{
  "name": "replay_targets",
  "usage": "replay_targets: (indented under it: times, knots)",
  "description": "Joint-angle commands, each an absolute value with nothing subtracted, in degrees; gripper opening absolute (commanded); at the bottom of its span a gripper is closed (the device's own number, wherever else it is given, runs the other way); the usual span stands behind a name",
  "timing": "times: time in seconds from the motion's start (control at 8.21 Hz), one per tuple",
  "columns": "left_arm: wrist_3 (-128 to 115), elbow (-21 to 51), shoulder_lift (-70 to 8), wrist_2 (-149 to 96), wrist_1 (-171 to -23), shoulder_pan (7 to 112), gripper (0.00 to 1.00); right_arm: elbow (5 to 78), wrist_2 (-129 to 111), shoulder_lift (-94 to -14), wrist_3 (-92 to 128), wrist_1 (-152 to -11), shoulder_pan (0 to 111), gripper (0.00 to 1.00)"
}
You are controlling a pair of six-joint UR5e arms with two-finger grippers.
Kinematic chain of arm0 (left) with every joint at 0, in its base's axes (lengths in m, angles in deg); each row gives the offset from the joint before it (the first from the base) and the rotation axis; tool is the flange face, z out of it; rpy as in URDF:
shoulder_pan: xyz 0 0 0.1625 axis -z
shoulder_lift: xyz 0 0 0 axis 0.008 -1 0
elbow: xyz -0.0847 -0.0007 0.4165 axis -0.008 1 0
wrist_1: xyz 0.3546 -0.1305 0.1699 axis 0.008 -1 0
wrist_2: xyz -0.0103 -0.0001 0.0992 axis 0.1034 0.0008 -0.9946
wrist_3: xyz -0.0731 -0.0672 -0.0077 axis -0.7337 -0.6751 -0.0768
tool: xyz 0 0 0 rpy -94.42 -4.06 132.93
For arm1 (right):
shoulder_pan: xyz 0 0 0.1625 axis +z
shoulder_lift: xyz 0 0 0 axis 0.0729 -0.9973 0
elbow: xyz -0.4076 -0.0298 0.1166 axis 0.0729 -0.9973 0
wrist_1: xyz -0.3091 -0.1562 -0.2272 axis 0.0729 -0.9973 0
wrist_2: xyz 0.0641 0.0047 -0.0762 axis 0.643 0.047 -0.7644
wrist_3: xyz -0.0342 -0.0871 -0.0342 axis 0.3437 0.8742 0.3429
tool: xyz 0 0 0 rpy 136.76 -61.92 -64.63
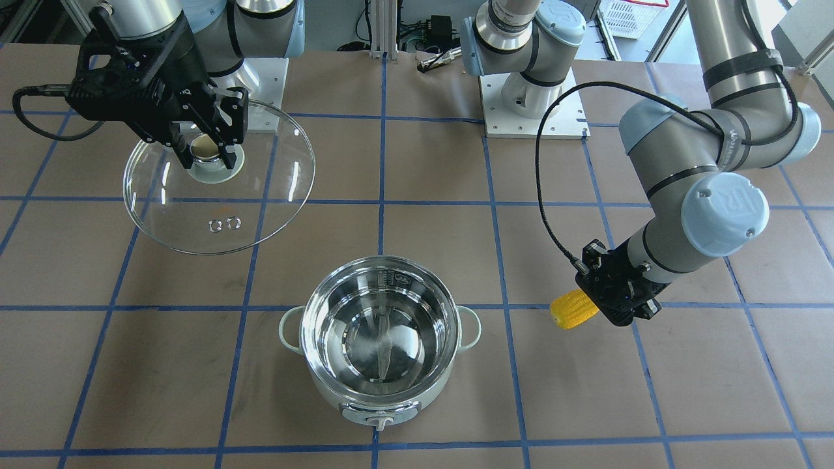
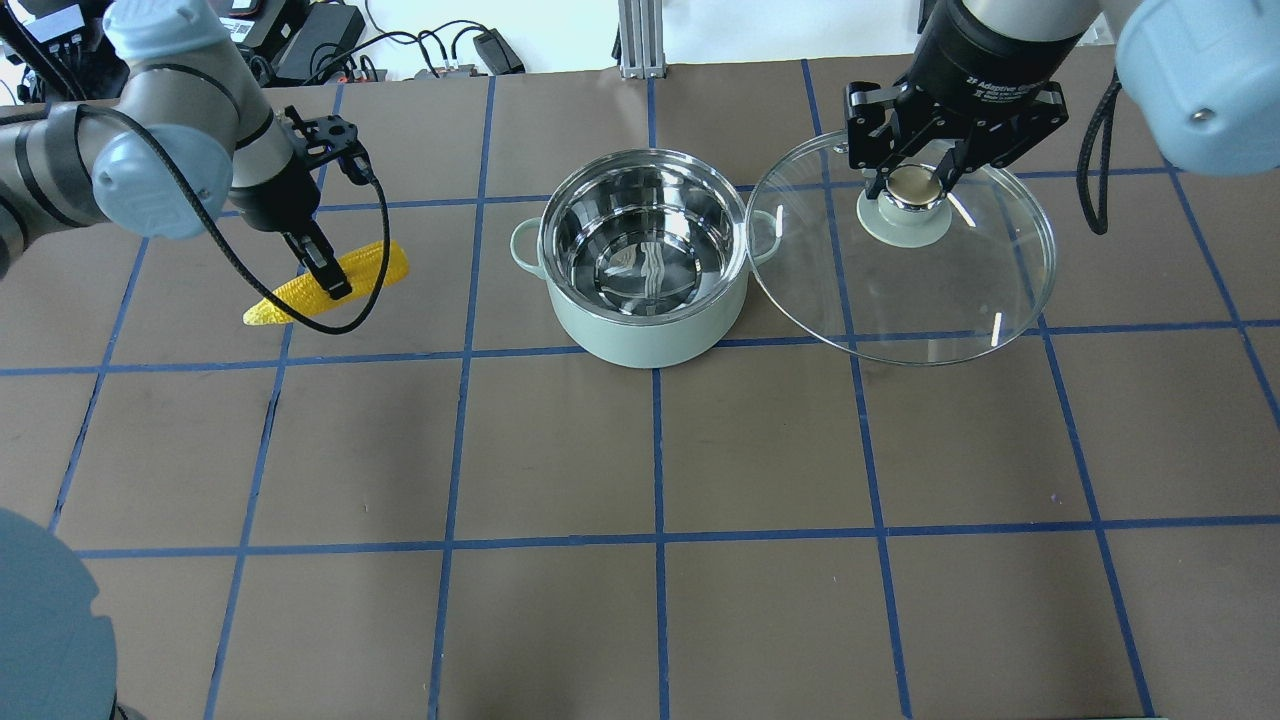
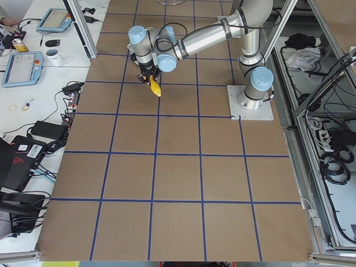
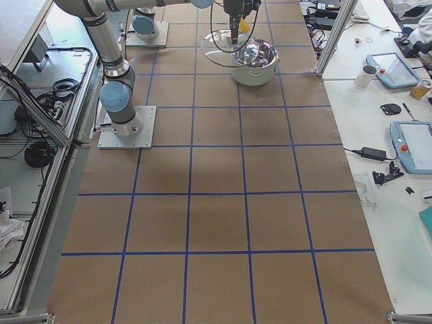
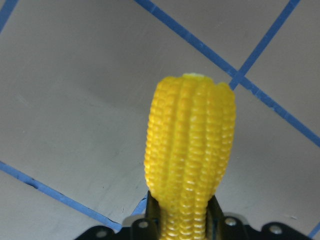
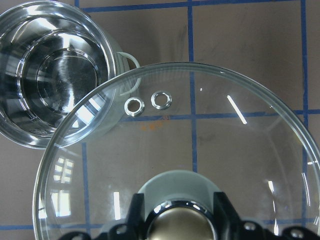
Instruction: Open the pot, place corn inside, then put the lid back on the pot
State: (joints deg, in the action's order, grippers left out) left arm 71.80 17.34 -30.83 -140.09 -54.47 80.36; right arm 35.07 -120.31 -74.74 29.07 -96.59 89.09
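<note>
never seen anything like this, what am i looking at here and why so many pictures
These are two robot arms bolted to a table covered in brown paper with blue tape lines. All six pictures show the same moment. One camera faces the robot, one looks down from behind it, two look along the table from its ends, and one sits on each wrist. Each arm ends in a two-finger gripper. The left gripper is shut on a yellow toy corn. The right gripper is shut on a clear glass lid, gripping it at its middle and holding it beside the pot. The pot stands open and empty.
</note>
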Motion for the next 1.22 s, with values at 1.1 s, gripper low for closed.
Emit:
replay_targets:
  times: [1.1]
  knots:
    - [0.6,-0.9,-34.9,-134.5,-60.3,101.0,0.00,35.1,-120.5,-74.8,28.9,-96.6,89.1,0.06]
